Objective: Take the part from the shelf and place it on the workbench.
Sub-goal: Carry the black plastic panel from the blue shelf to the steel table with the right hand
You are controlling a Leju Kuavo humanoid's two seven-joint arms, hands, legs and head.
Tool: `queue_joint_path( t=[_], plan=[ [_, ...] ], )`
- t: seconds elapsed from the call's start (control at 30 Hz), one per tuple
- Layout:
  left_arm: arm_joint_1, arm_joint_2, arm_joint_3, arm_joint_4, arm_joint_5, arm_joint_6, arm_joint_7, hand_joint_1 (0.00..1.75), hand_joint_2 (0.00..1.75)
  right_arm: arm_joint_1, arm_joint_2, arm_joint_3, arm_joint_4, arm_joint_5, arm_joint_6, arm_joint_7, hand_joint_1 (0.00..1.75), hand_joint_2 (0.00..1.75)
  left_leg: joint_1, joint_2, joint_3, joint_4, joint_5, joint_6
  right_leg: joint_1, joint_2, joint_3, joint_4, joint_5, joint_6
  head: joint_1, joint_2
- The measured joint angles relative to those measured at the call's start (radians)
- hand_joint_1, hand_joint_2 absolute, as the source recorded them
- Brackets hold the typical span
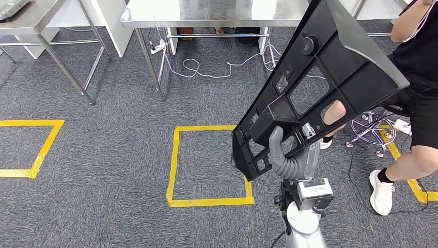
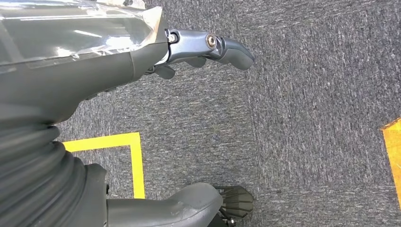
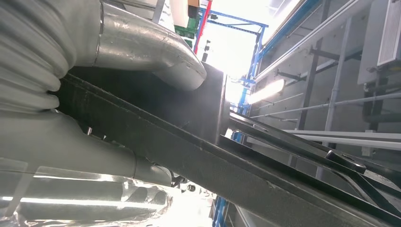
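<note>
The part [image 1: 330, 77] rides high at the right of the head view, a big black moulded panel tilted steeply, its wide end up toward the upper right and its narrow end down at centre-right. The right robot hand [image 1: 284, 155] grasps it at that lower end, thumb hooked up over a rib beside a cut-out; in the right wrist view the thumb [image 3: 156, 52] lies across the dark edge of the part [image 3: 227, 175]. It looks stiff and rigid, ribbed plastic with open windows, probably light for its size but long, so held at one end it will want to swing and lever against the fingers. The ribs and window edges look like the sound places to hold; the flat faces look smooth. The left robot hand [image 2: 208, 47] hangs over grey carpet [image 2: 307, 118], fingers apart, holding nothing. A steel bench [image 1: 206, 13] stands across the top of the head view, well apart from the part. A person [image 1: 418, 82] stands at the right edge.
</note>
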Motion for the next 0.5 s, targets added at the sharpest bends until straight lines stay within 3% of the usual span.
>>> queue_joint_path(
  t=[0.3,0.4,0.5],
  plan=[
    [0.0,0.0,0.006,0.0,-0.009,0.008,-0.003,0.0,1.75,0.008,0.0,0.011,0.003,-0.003,-0.013,-0.003,1.75,1.75,-0.002,0.0,-0.003,0.006,-0.004,0.006,-0.004,0.0,0.0,0.0,0.0,0.001,0.0,0.0],
    [0.0,0.0,0.011,0.0,-0.009,0.01,-0.003,0.0,1.75,0.007,0.0,0.012,0.006,-0.01,-0.014,-0.004,1.75,1.75,-0.002,0.0,-0.007,0.013,-0.007,0.012,-0.005,0.0,0.0,-0.001,0.0,0.004,0.0,0.0],
    [0.0,0.0,0.018,0.0,-0.009,0.01,-0.006,0.0,1.75,0.005,0.0,0.015,0.008,-0.017,-0.014,-0.006,1.75,1.75,0.0,0.001,-0.004,0.007,-0.004,0.024,-0.003,0.0,0.0,-0.005,0.001,0.014,0.0,0.0]
  ],
)
